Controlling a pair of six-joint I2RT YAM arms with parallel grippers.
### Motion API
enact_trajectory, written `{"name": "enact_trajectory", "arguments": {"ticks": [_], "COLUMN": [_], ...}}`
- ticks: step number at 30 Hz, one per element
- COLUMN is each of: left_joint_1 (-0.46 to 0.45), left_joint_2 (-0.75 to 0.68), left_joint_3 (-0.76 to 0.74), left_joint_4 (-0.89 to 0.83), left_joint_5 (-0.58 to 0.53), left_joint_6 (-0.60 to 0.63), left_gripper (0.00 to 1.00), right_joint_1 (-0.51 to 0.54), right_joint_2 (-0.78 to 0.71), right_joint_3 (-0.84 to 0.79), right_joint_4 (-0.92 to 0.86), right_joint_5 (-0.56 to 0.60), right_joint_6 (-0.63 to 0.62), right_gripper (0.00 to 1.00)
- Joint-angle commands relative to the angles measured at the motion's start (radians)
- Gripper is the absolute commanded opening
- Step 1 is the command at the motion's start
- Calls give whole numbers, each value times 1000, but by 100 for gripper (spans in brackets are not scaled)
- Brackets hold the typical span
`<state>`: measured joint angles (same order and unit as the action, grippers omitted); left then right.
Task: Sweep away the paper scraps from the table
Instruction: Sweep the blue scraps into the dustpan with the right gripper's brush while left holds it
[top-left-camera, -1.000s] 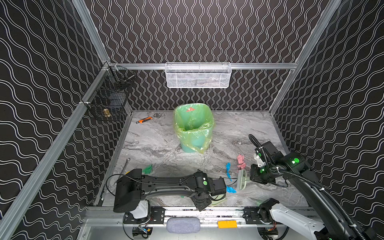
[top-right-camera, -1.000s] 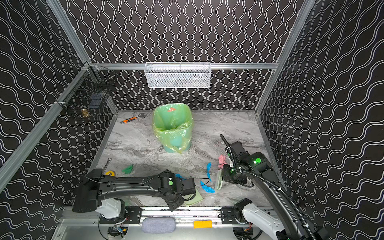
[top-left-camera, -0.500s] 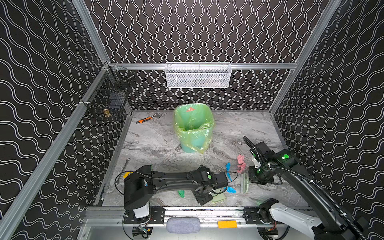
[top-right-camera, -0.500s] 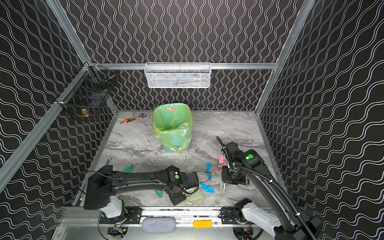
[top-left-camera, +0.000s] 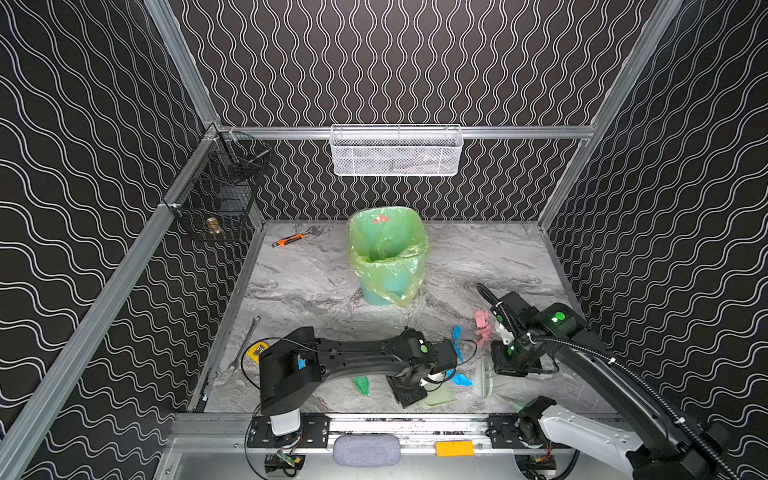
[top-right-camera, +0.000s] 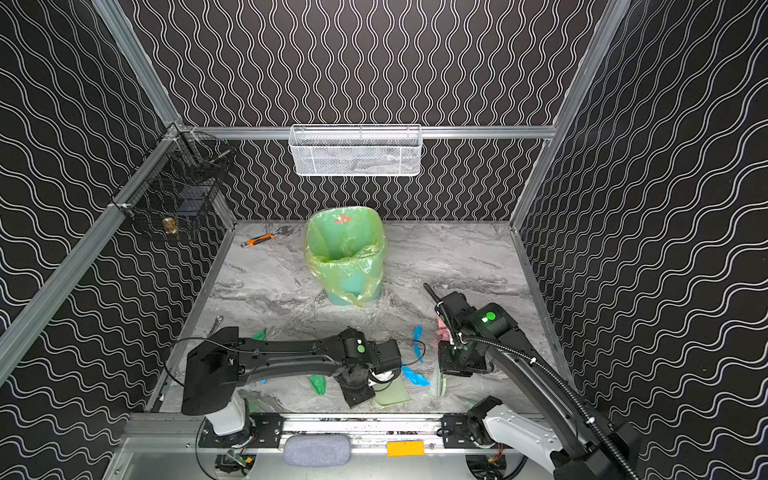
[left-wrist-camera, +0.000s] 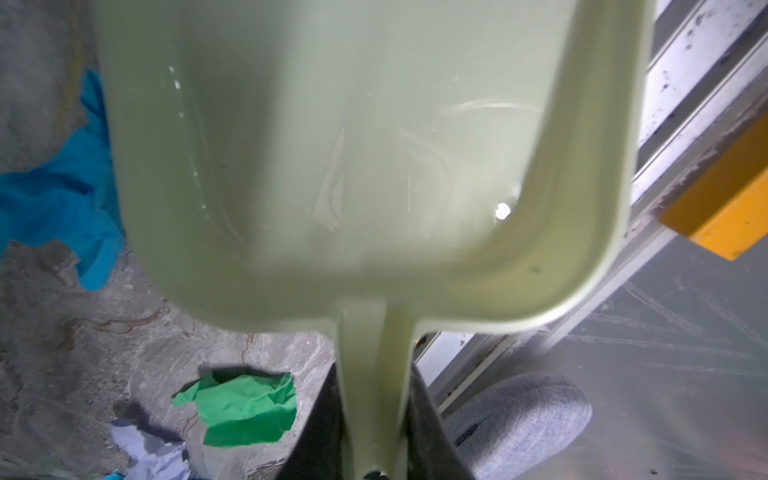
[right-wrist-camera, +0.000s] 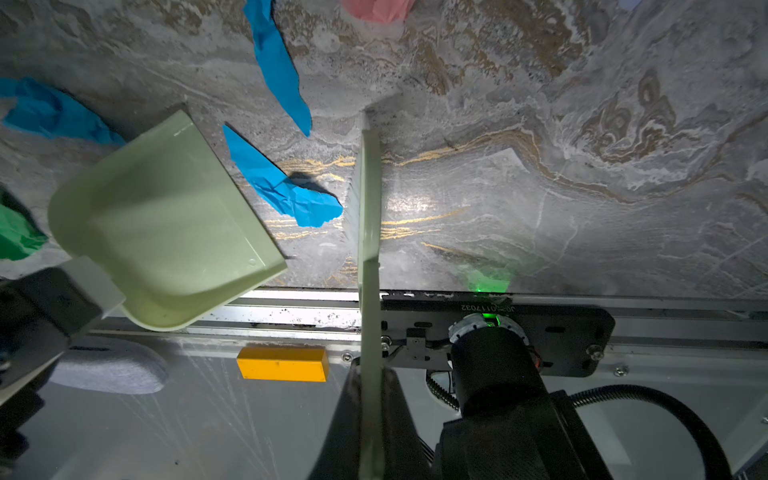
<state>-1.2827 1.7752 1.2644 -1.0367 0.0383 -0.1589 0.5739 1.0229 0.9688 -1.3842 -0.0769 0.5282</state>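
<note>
The left gripper (left-wrist-camera: 374, 419) is clamped on the handle of a pale green dustpan (right-wrist-camera: 166, 216). The right gripper (right-wrist-camera: 371, 415) is clamped on a matching brush (right-wrist-camera: 370, 199). The paper scraps (top-left-camera: 460, 379) are spread low across the table (top-left-camera: 316, 282) in both top views. A blue scrap (right-wrist-camera: 286, 187) lies between dustpan mouth and brush. A green scrap (top-left-camera: 360, 384) lies at lower centre, just below the left arm (top-left-camera: 353, 357) — this arm spans and hides part of the table. A pink scrap (top-left-camera: 482, 326) is bordered by the right arm (top-left-camera: 582, 357). A bagged bin (top-left-camera: 388, 266) stands at centre, well apart; an orange-handled wrench (top-left-camera: 291, 240) lies at the table's upper left.
</note>
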Motion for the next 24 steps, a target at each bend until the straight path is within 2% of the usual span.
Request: {"name": "enact_trajectory", "arguments": {"ticks": [1, 17, 24], "left_joint_1": [8, 27, 28], "left_joint_2": [9, 27, 15], "left_joint_3": [2, -13, -56], "left_joint_4": [6, 65, 88], "left_joint_5": [17, 19, 32], "left_joint_6": [31, 59, 36], "left_gripper": [3, 1, 0], "right_joint_1": [29, 149, 149], "right_joint_2": [8, 47, 62], "right_joint_3": [-10, 24, 153], "right_joint_4": [24, 96, -18], "right_joint_5": [-23, -76, 72], "right_joint_6": [42, 75, 71], "right_gripper": [0, 0, 0]}}
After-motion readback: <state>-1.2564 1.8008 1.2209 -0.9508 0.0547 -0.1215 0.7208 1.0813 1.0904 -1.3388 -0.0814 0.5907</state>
